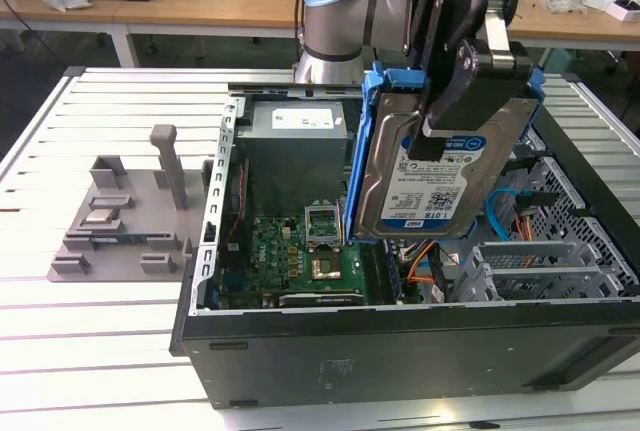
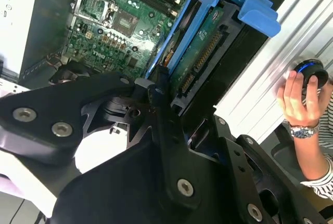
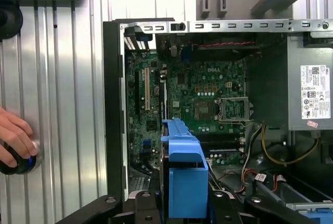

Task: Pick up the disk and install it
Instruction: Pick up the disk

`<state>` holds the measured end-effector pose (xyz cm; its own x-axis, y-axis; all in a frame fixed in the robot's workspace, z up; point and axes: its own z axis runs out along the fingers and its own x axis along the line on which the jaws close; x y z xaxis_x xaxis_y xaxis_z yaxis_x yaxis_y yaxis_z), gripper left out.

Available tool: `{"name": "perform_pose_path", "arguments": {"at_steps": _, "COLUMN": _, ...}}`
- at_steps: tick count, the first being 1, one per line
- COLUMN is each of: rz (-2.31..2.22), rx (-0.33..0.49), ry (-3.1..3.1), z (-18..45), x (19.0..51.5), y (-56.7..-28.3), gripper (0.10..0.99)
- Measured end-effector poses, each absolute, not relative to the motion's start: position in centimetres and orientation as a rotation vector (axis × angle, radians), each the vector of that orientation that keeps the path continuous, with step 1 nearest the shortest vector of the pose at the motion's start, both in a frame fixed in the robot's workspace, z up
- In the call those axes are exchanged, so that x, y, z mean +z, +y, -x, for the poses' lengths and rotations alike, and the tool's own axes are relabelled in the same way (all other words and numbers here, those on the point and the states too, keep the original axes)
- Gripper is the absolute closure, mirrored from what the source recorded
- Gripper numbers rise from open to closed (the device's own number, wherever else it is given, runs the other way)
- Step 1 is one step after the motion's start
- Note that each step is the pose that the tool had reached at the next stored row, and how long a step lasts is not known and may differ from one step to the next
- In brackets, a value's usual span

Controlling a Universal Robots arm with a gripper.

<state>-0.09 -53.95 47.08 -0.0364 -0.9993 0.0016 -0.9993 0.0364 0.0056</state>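
Observation:
The disk (image 1: 435,186) is a silver hard drive with a white-and-blue label in a blue plastic bracket. It hangs upright in the air over the open computer case (image 1: 400,351), above the motherboard (image 1: 300,251). My gripper (image 1: 442,121) is shut on it from above, one black finger lying across the labelled face. In the second wrist view the disk (image 2: 200,52) shows edge-on with its connector side and bracket, clamped in my gripper (image 2: 169,104). The first wrist view has the blue bracket (image 3: 183,174) between the black fingers (image 3: 145,206), over the case interior.
A grey power supply (image 1: 295,141) sits at the back of the case, and drive cages with orange and blue cables (image 1: 520,231) on the exterior view's right. A grey fixture (image 1: 120,211) lies on the slatted table. A person's hand (image 3: 15,138) rests on a round knob beside the case.

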Motion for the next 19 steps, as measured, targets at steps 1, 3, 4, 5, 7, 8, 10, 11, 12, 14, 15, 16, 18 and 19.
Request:
{"name": "perform_pose_path", "arguments": {"at_steps": 1, "rz": -2.177, "rx": -0.005, "ry": -2.258, "z": -0.1, "x": 47.1, "y": -54.0, "gripper": 0.722}}
{"name": "perform_pose_path", "arguments": {"at_steps": 3, "rz": -2.177, "rx": -0.005, "ry": -2.258, "z": -0.6, "x": 47.1, "y": -54.0, "gripper": 0.722}}
{"name": "perform_pose_path", "arguments": {"at_steps": 4, "rz": -2.177, "rx": -0.005, "ry": -2.258, "z": -0.9, "x": 47.1, "y": -54.0, "gripper": 0.722}}
{"name": "perform_pose_path", "arguments": {"at_steps": 5, "rz": -2.177, "rx": -0.005, "ry": -2.258, "z": -1.0, "x": 47.1, "y": -54.0, "gripper": 0.722}}
{"name": "perform_pose_path", "arguments": {"at_steps": 7, "rz": -2.177, "rx": -0.004, "ry": -2.258, "z": -1.5, "x": 47.1, "y": -54.0, "gripper": 0.722}}
{"name": "perform_pose_path", "arguments": {"at_steps": 8, "rz": -2.177, "rx": -0.005, "ry": -2.258, "z": -1.6, "x": 47.1, "y": -54.0, "gripper": 0.722}}
{"name": "perform_pose_path", "arguments": {"at_steps": 10, "rz": -2.177, "rx": -0.005, "ry": -2.258, "z": -1.9, "x": 47.1, "y": -54.0, "gripper": 0.722}}
{"name": "perform_pose_path", "arguments": {"at_steps": 11, "rz": -2.177, "rx": -0.005, "ry": -2.258, "z": -2.0, "x": 47.1, "y": -54.0, "gripper": 0.722}}
{"name": "perform_pose_path", "arguments": {"at_steps": 12, "rz": -2.177, "rx": -0.005, "ry": -2.258, "z": -2.1, "x": 47.1, "y": -54.0, "gripper": 0.722}}
{"name": "perform_pose_path", "arguments": {"at_steps": 14, "rz": -2.177, "rx": -0.005, "ry": -2.258, "z": -2.3, "x": 47.0, "y": -54.0, "gripper": 0.722}}
{"name": "perform_pose_path", "arguments": {"at_steps": 15, "rz": -2.177, "rx": -0.005, "ry": -2.258, "z": -2.5, "x": 47.0, "y": -54.0, "gripper": 0.722}}
{"name": "perform_pose_path", "arguments": {"at_steps": 16, "rz": -2.177, "rx": -0.005, "ry": -2.258, "z": -2.7, "x": 47.0, "y": -54.0, "gripper": 0.722}}
{"name": "perform_pose_path", "arguments": {"at_steps": 18, "rz": -2.177, "rx": -0.005, "ry": -2.258, "z": -3.3, "x": 47.0, "y": -54.0, "gripper": 0.722}}
{"name": "perform_pose_path", "arguments": {"at_steps": 19, "rz": -2.177, "rx": -0.005, "ry": -2.258, "z": -3.5, "x": 47.0, "y": -54.0, "gripper": 0.722}}
